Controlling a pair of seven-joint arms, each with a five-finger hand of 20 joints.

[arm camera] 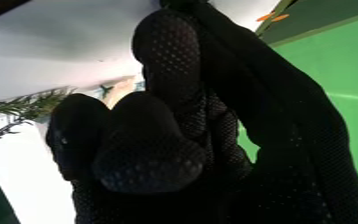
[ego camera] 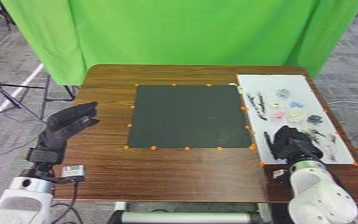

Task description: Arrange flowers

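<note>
My right hand is over the near part of the white board, its fingers curled. Beside its left edge shows a dark stem. In the right wrist view the curled fingers of my right hand come together. Farther up the board lie dark stems, a pink flower, a pale cream flower and a blue-grey flower. Leafy sprigs are right of the hand. My left hand is open at the table's left edge.
A dark mat with orange markers round it lies mid-table, left of the white board. The brown table extends in front of it. A green curtain hangs behind the table.
</note>
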